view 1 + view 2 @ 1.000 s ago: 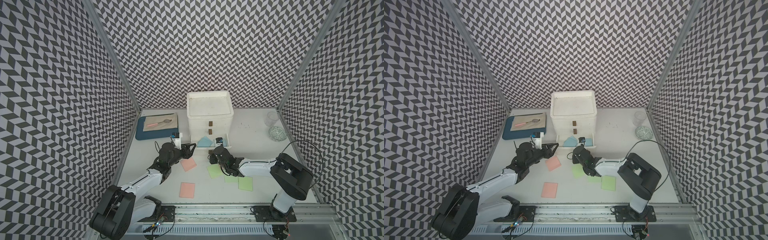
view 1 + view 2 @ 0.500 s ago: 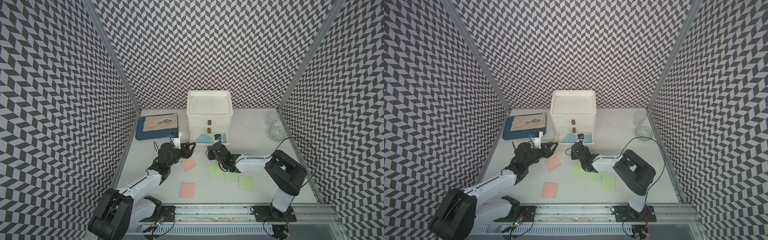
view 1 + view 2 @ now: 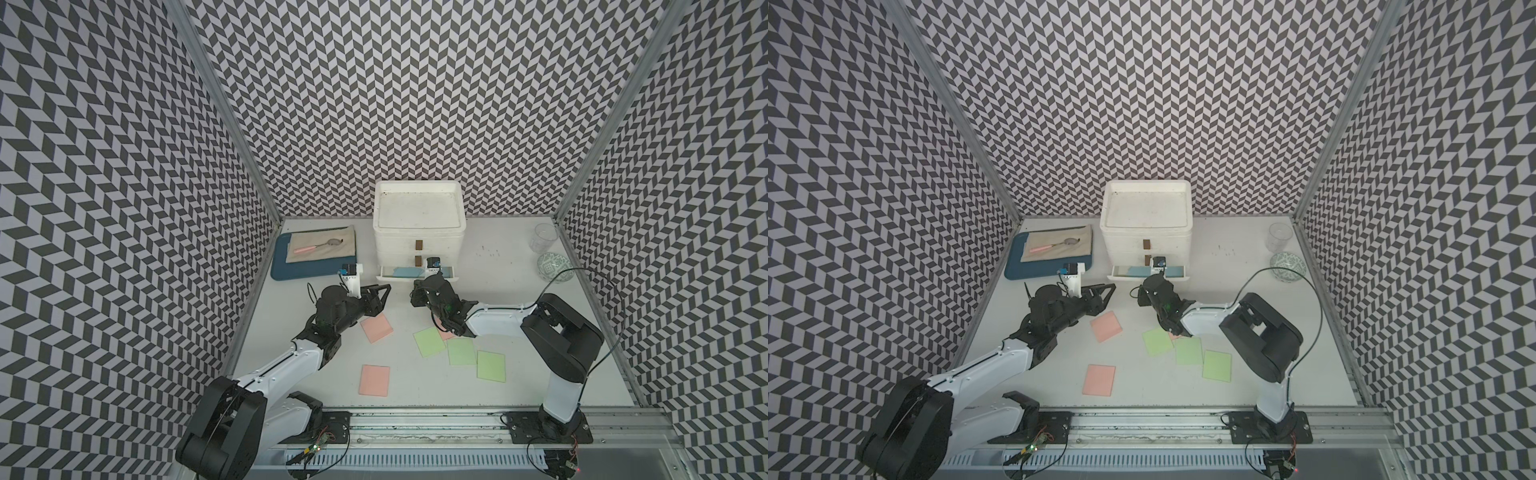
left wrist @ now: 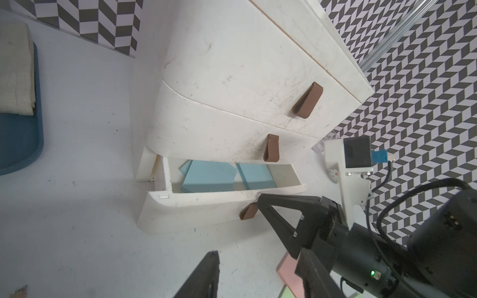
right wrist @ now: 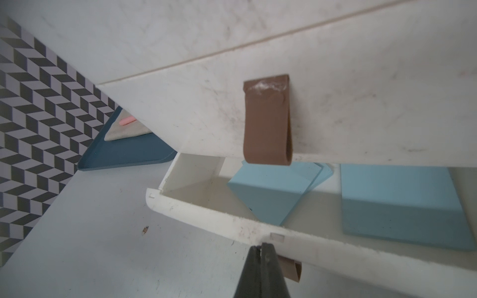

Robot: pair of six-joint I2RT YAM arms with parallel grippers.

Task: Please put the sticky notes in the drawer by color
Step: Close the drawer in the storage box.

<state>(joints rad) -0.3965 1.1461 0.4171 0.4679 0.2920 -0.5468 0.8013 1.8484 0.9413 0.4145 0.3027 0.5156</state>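
Paper comes first: near the tabletop's front edge we see a pink sticky note (image 3: 374, 379) lying flat. A little farther in, three green notes (image 3: 461, 351) spread toward the right, a second pink note (image 3: 376, 328) lies left of them, and a third pink corner (image 3: 445, 335) peeks from under the right arm. Beyond these, the left gripper (image 3: 385, 296) hangs over bare tabletop, fingers spread with nothing between them. The right gripper (image 5: 262, 247) has its fingers pressed together, tip against the front lip of the bottom drawer (image 3: 415, 277), just beside its brown tab (image 5: 291, 271). That drawer stands partly out of the white drawer unit (image 3: 417, 232) at the back edge, and we find the blue notes (image 5: 271, 191) inside it. A blue tray (image 3: 307, 270) sits toward the back left corner.
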